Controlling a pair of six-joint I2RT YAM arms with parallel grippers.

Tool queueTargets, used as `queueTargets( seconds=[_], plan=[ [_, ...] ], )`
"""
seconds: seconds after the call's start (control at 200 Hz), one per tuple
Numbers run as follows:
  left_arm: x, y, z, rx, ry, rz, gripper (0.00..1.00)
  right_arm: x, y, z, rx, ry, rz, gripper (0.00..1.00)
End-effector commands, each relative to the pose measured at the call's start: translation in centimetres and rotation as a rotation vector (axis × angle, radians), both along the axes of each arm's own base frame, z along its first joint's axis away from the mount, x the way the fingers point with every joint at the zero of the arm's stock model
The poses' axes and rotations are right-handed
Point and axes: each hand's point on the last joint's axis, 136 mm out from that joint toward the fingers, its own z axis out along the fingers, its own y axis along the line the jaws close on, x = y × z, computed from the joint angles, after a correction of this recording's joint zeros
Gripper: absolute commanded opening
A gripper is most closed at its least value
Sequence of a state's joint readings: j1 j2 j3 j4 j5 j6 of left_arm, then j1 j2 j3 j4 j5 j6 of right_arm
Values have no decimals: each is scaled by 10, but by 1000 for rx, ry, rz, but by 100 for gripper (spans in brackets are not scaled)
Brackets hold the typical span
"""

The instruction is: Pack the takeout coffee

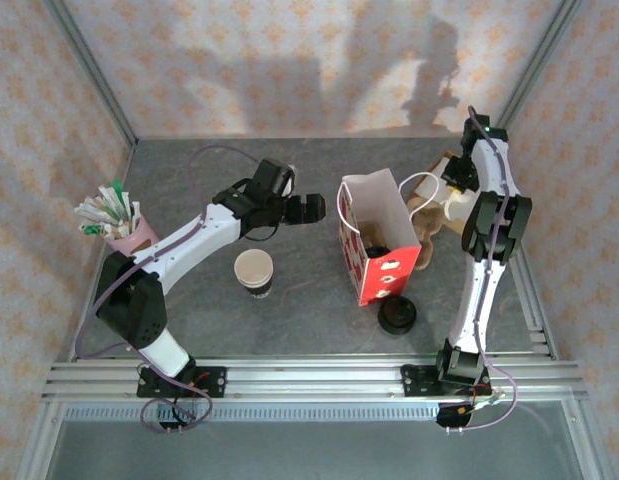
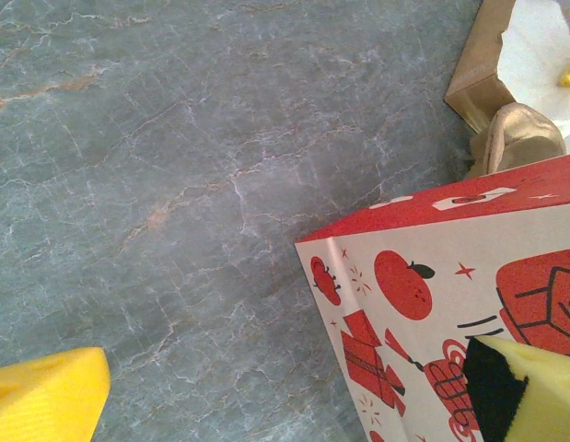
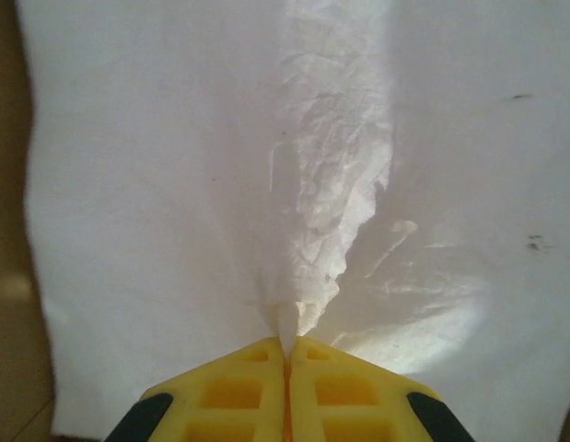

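The step in hand looks like adding a napkin to the order. The right fingers (image 3: 238, 391) are pressed together on a pinched fold of the white paper napkin (image 3: 174, 184), which lies in an open brown cardboard box at the far right of the grey marbled desk (image 1: 309, 295).

The takeout coffee (image 1: 378, 244) seems to be packed already. A dark round shape, probably its black lid, sits low inside the open mouth of the red-and-white printed paper bag (image 1: 386, 272) standing mid-desk, though the view is too small to be sure.

The left fingers (image 2: 45, 405) are spread wide and hold nothing. They hover just left of the bag's printed wall.

The next move calls for lifting the napkin clear of the cardboard box and carrying it left over the bag's rim. It should be let go only once it is above the opening, so it drops beside the cup and does not snag.

The white cord handles (image 1: 421, 183) arch on either side of the bag, the right one directly in that path, and the bag looks light enough to tip if nudged. The left arm is well placed to steady it.

Room on the right is tight, with the frame rail and far wall close. The desk is open to the left, except for a lidless brown paper cup (image 1: 254, 270) and a pink cup of stirrers (image 1: 124, 228). A stack of black lids (image 1: 397, 315) sits just near of the bag.
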State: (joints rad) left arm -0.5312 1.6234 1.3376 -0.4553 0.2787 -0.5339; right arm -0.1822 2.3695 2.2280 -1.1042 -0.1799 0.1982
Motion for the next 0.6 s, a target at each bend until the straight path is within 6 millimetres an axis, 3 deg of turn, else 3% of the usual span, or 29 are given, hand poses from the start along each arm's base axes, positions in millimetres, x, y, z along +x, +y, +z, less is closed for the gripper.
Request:
queueTargets(
  seconds=[0.0,0.115,0.395,0.595],
  plan=[
    [-4,2,16,-7,-43,-5,100,-4,-7,37,-37,-67,-25,6],
    [-5,4,22,-12,-59,3,100,-7,-5,57,-46,-116,-30,0],
    [-10,10,37,-26,-98,16,100,-12,8,89,-29,-257,-36,0],
    [-16,12,42,-49,-101,39,100,-32,15,117,-79,-384,-72,0]
  ],
)
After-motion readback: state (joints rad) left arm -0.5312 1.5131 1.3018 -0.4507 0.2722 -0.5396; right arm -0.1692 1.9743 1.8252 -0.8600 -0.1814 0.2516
